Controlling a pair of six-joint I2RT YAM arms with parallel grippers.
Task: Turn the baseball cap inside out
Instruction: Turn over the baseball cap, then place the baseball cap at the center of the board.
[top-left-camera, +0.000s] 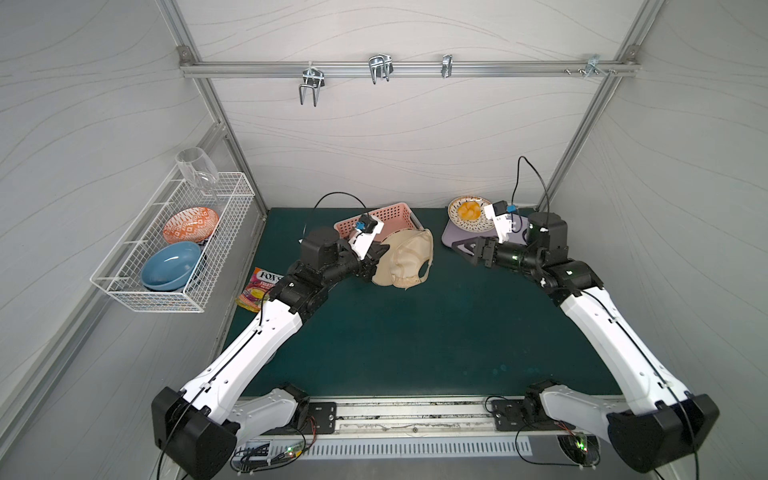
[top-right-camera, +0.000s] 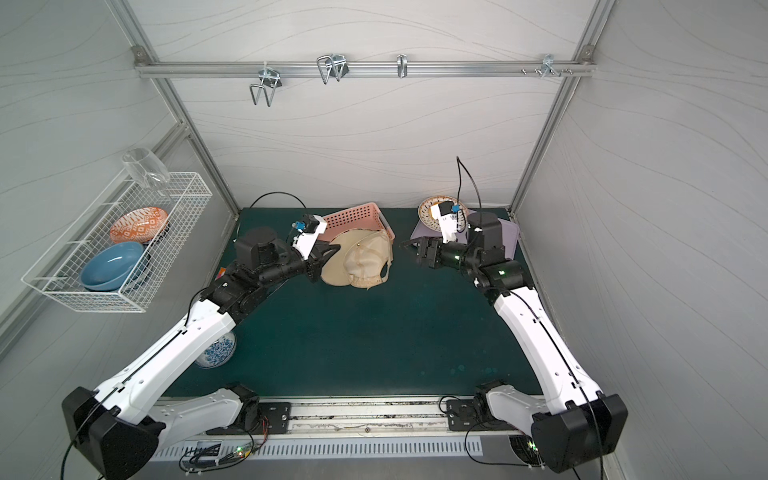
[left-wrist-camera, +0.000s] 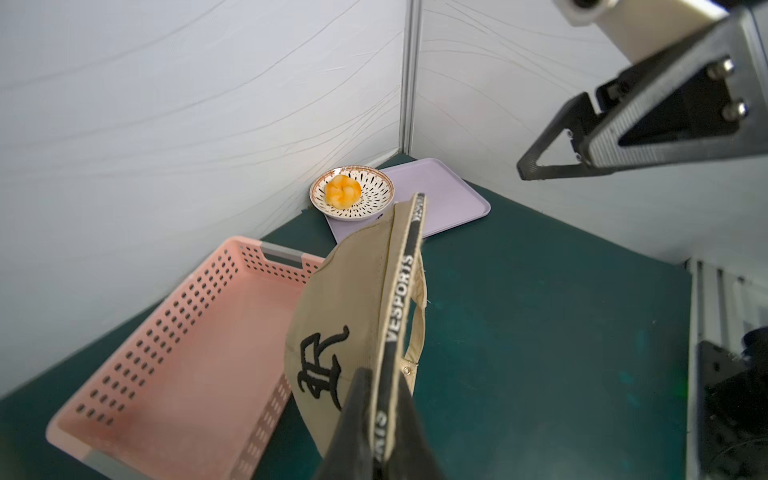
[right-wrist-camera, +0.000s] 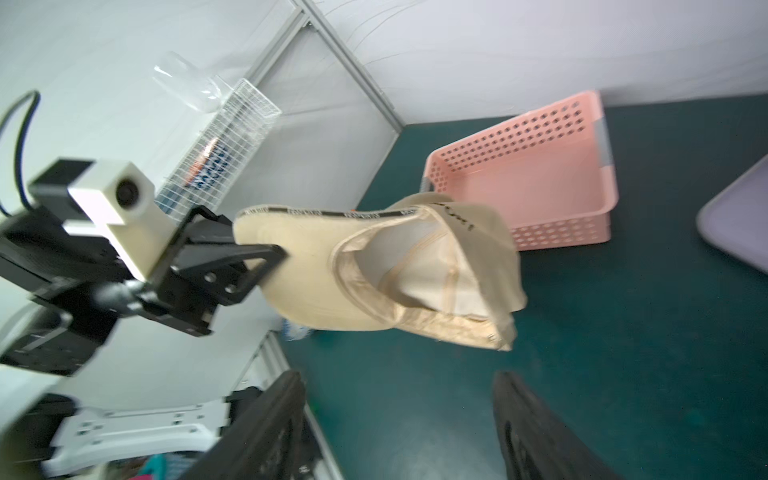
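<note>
Left wrist: left pincer (left-wrist-camera: 382, 378) (partly cropped) clamps baseball cap (left-wrist-camera: 332, 311); lining hidden.

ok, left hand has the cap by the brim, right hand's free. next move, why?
Probably bring the open right hand across to the baseball cap and pinch the crown's back rim. The left hand is shut on the brim, holding it up; the monogram faces outward, lining inside, so the crown isn't turned yet.
</note>
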